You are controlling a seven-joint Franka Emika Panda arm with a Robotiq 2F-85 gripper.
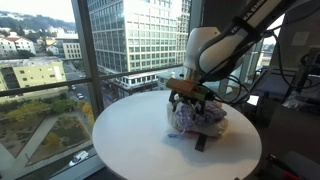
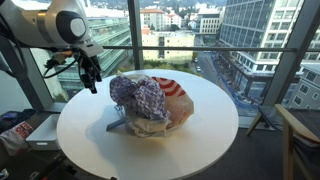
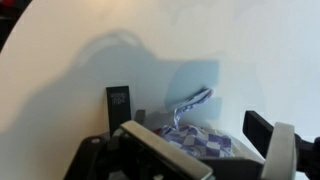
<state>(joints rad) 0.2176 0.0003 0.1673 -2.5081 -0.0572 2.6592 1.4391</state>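
The gripper [image 2: 90,80] hangs with jaws spread wide and nothing between them. In an exterior view it stands at about ten o'clock off the heap, above the round white table [image 2: 205,150], and looks clear of the fabric.

The heap lies near the table's centre, with the purple checked cloth [image 2: 137,97] on top and the red-striped bag [image 2: 176,90] at its two o'clock.

In the wrist view, the checked cloth lies just below the fingers. A small black tag [image 3: 118,101] lies flat at ten o'clock from it.

Judgement: the gripper is placed by the heap but has not yet grasped it. Lowering, closing and lifting are all left.
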